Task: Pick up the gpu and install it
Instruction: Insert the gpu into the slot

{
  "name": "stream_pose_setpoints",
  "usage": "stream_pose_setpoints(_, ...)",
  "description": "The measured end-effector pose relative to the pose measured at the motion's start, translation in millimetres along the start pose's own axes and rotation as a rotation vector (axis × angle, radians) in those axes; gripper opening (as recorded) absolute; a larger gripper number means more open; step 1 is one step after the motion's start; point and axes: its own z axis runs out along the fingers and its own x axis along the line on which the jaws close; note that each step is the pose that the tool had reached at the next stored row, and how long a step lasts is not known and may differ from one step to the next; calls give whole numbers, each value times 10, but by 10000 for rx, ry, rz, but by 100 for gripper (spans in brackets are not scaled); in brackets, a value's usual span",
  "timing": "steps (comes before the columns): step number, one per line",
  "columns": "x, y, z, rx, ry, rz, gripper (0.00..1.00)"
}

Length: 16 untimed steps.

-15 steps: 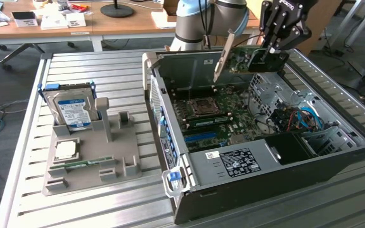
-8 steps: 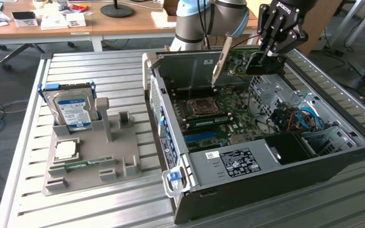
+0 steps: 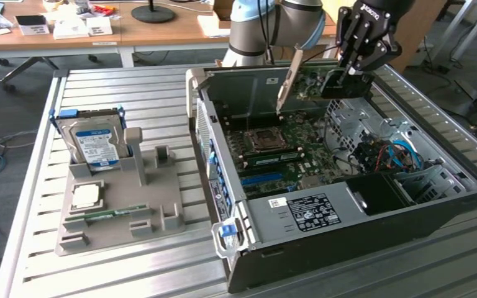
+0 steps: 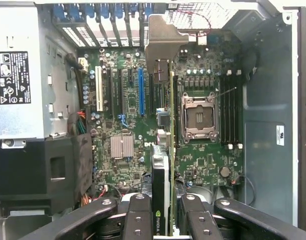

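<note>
My gripper (image 3: pixel 338 84) is shut on the gpu (image 3: pixel 303 81), a green card with a silver end bracket. I hold it on edge in the air over the far end of the open computer case (image 3: pixel 437 205). In the wrist view the gpu (image 4: pixel 163 165) appears edge-on between my black fingers (image 4: pixel 137 215), its black cover on one face and its bracket (image 4: pixel 165 42) pointing toward the case's rear wall. Below it lies the green motherboard (image 4: pixel 127 125). The card hangs between the blue slot (image 4: pixel 140 90) and the CPU socket (image 4: pixel 199 117), clear of the board.
The case lies on its side on a slatted metal table (image 3: pixel 122 87), with a power supply (image 3: pixel 305 211) at its near end. On the exterior view's left, a grey holder (image 3: pixel 122 205) carries a silver hard drive (image 3: pixel 96 146), a processor (image 3: pixel 85 195) and a memory stick (image 3: pixel 97 216).
</note>
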Motion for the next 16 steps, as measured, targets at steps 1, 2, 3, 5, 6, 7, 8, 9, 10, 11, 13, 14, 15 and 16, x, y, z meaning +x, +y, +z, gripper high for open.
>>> stream_pose_setpoints(1,0,-1,15,0,-1,0,27)
stream_pose_setpoints(2,1,-1,29,0,0,0,27)
stream_pose_setpoints(3,2,-2,43,0,-1,0,27)
stream_pose_setpoints(5,2,-2,63,0,1,0,27)
stream_pose_setpoints(6,3,-3,69,-1,2,0,27)
stream_pose_setpoints(7,3,-3,73,0,2,0,27)
stream_pose_setpoints(8,3,-3,75,0,2,0,27)
stream_pose_setpoints(9,4,-3,77,0,1,0,27)
stream_pose_setpoints(10,4,-3,79,0,1,0,27)
stream_pose_setpoints(11,4,-4,94,0,3,1,27)
stream_pose_setpoints(13,4,-4,95,0,4,1,27)
stream_pose_setpoints(14,4,-5,95,0,3,1,27)
stream_pose_setpoints(15,4,-7,94,-1,4,1,27)
stream_pose_setpoints(16,4,-7,94,-1,3,2,27)
